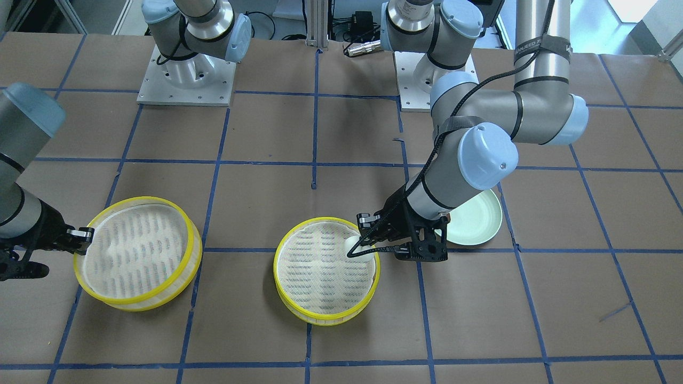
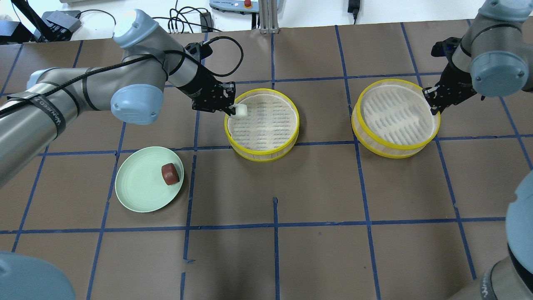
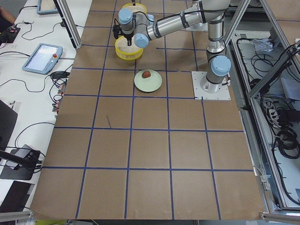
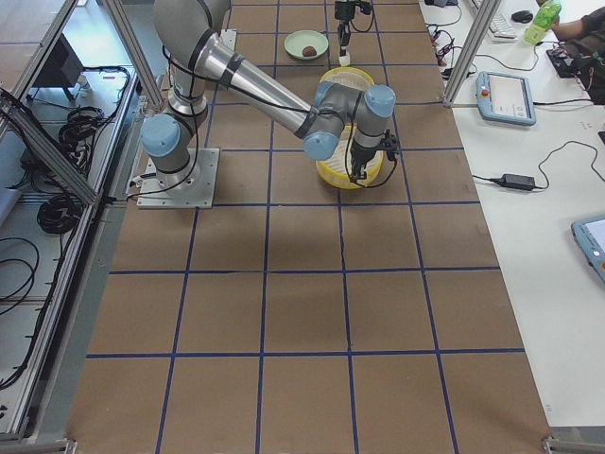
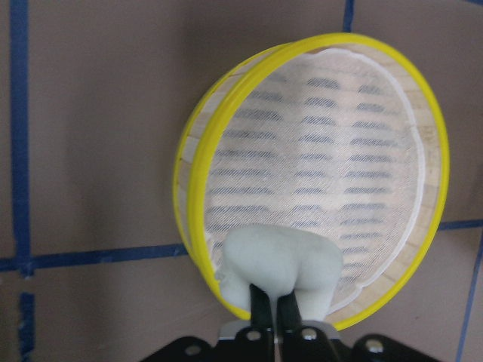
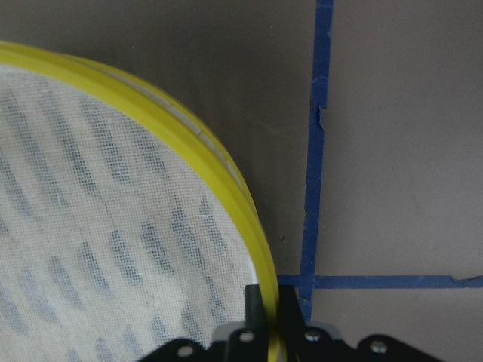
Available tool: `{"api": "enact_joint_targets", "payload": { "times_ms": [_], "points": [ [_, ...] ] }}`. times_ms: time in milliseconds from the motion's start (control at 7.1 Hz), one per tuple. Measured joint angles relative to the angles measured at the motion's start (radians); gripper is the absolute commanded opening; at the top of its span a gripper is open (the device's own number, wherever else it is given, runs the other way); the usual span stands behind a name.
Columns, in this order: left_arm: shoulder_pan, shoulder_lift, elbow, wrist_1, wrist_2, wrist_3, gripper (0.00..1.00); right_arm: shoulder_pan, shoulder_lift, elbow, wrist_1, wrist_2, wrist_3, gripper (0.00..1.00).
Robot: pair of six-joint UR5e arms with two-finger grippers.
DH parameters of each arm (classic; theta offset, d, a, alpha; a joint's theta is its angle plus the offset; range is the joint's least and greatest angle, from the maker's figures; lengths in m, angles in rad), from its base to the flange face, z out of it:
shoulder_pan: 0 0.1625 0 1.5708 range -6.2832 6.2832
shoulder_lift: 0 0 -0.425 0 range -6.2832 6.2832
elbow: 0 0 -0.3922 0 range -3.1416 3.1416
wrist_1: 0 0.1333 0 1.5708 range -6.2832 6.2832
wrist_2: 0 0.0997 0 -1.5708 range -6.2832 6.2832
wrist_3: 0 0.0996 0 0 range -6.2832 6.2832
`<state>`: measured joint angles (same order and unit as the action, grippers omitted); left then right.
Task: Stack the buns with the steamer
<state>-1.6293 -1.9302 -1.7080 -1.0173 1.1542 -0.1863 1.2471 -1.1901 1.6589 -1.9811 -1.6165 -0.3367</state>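
My left gripper [image 2: 233, 109] is shut on the white bun [image 2: 240, 110] and holds it just over the left rim of the middle steamer tray [image 2: 262, 156]. The bun [image 5: 279, 268] sits between the fingers in the left wrist view, above the tray's mesh floor [image 5: 332, 173]. My right gripper [image 2: 431, 106] is shut on the yellow rim of the second steamer tray [image 2: 395, 152]; one finger is inside the rim [image 6: 189, 151] and one outside. That tray looks slightly tilted. The reddish-brown bun [image 2: 170, 173] lies on the mint-green plate [image 2: 137, 187].
The table is brown paper with a blue tape grid. The two arm bases [image 1: 187, 74] stand at the robot's edge. Cables and a tablet lie beyond the far edge [image 2: 233, 4]. The left arm's wrist [image 1: 488, 154] hangs near the plate [image 1: 480, 224].
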Motion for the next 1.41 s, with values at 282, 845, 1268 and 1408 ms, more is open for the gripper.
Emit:
{"api": "enact_joint_targets", "payload": {
  "times_ms": [282,845,1268,1408],
  "points": [
    [-0.010,-0.011,-0.008,0.029,0.004,-0.019,0.92,0.032,-0.017,-0.058,0.085,0.038,0.106,0.06],
    [0.048,0.039,-0.036,-0.104,0.183,0.214,0.91,0.223,-0.022,-0.125,0.128,0.062,0.434,0.06],
    [0.185,0.081,-0.171,-0.259,0.337,0.446,0.76,0.400,0.001,-0.149,0.116,0.097,0.724,0.06],
    [0.215,0.081,-0.214,-0.261,0.366,0.482,0.57,0.451,0.014,-0.155,0.110,0.096,0.791,0.06]
  ]
}}
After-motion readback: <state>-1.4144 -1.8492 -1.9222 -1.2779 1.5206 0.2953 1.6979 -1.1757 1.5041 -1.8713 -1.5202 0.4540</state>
